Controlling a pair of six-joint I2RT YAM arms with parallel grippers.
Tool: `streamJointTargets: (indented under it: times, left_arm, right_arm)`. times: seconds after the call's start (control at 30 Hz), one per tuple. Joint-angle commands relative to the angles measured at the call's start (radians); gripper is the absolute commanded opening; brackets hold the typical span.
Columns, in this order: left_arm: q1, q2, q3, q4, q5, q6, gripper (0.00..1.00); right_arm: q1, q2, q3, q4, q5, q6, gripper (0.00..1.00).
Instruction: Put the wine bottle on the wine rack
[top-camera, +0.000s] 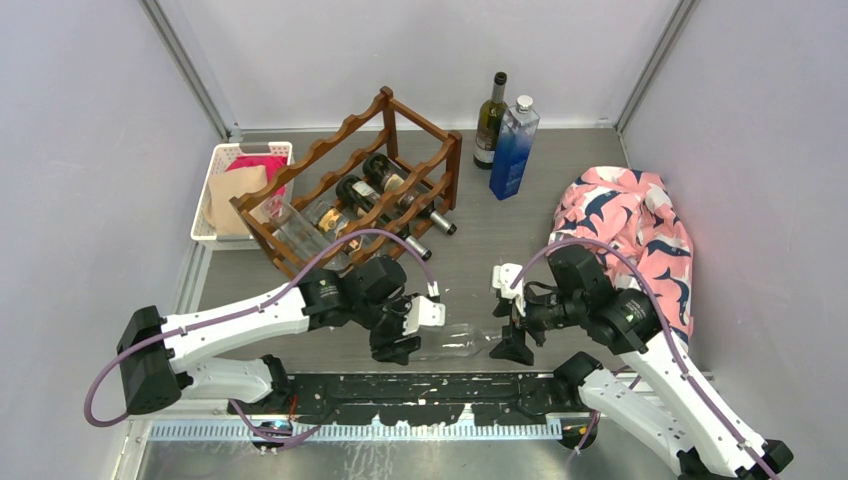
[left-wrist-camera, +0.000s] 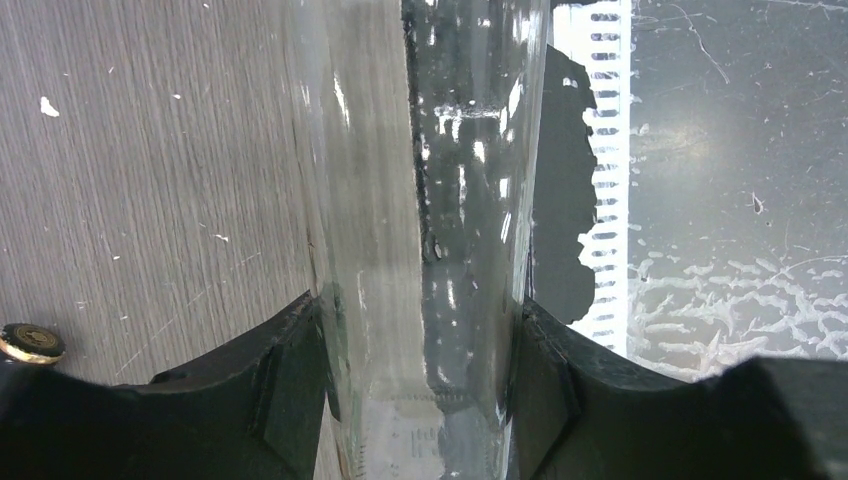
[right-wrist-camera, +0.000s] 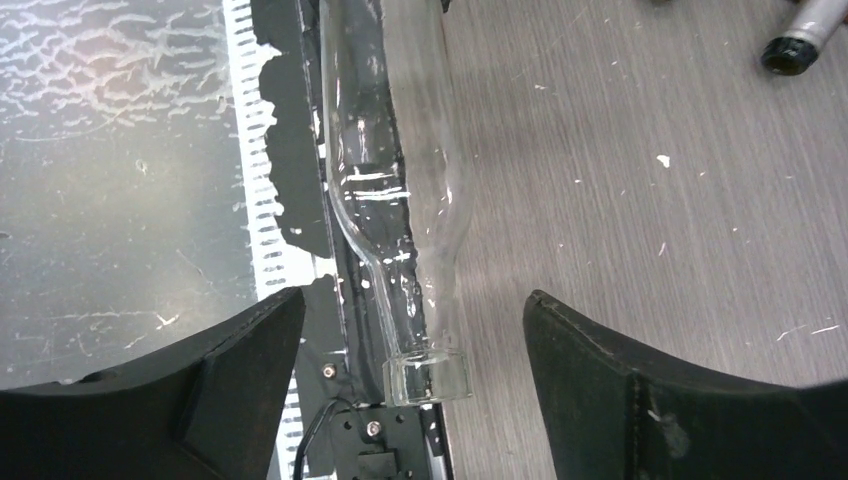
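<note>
The left tool (left-wrist-camera: 420, 400) clamps the wine bottle (right-wrist-camera: 400, 200) by its body; the right tool (right-wrist-camera: 412, 315), open astride its neck, should close squarely there.

A white plastic basket (top-camera: 203, 205) sits at the back left of the grey wood-grain desk (top-camera: 480, 245), holding a bright pink item (top-camera: 262, 165) and a tan, paper-like piece (top-camera: 235, 195). Toward the back wall, a dark green glass bottle (top-camera: 490, 120) stands upright just beside a blue rectangular bottle (top-camera: 514, 150) with a pale cap. A pink cloth (top-camera: 630, 225) patterned in navy and white lies crumpled along the right side.
</note>
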Motion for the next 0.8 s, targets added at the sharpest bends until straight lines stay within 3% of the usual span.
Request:
streamJointTargets:
  times: [0.0, 0.77]
  left_arm:
    - [0.005, -0.005, 0.076, 0.03, 0.034, 0.034, 0.0]
    - [0.006, 0.0, 0.097, 0.023, 0.072, 0.044, 0.0]
  right_arm:
    - [0.017, 0.02, 0.017, -0.022, 0.005, -0.046, 0.81]
    - [0.15, 0.124, 0.001, 0.024, 0.076, -0.079, 0.5]
